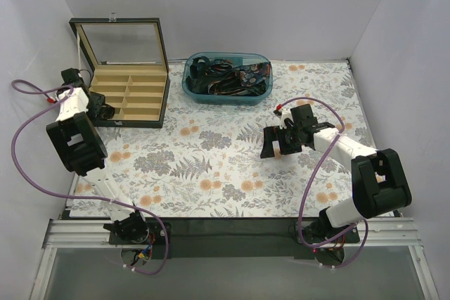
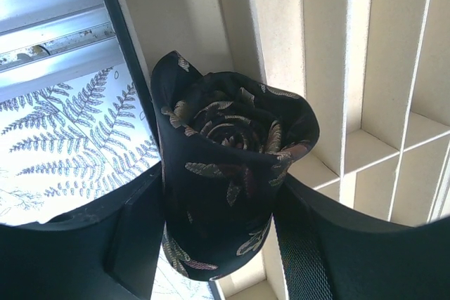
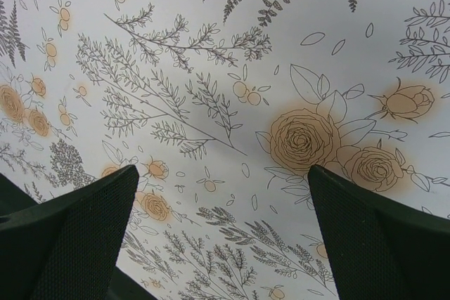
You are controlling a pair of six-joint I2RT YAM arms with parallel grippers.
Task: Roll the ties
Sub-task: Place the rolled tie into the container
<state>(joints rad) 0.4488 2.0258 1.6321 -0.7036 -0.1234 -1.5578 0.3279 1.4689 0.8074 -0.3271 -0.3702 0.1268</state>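
Observation:
My left gripper (image 2: 221, 244) is opening around a rolled tie (image 2: 228, 166), black with leaf patterning, over the near left corner of the wooden divided box (image 2: 365, 68). In the top view the left gripper (image 1: 98, 109) sits at the box's (image 1: 130, 93) left edge; the roll is hidden there. Several more ties (image 1: 228, 75) lie tangled in a blue tub (image 1: 226, 95) at the back. My right gripper (image 3: 221, 194) is open and empty above the floral tablecloth; in the top view it (image 1: 278, 140) hangs right of centre.
The box's glass lid (image 1: 119, 41) stands open against the back wall. The floral cloth (image 1: 211, 166) covers the table. Purple cables (image 1: 28, 138) loop beside both arms. A metal rail (image 2: 49, 33) shows beyond the box corner.

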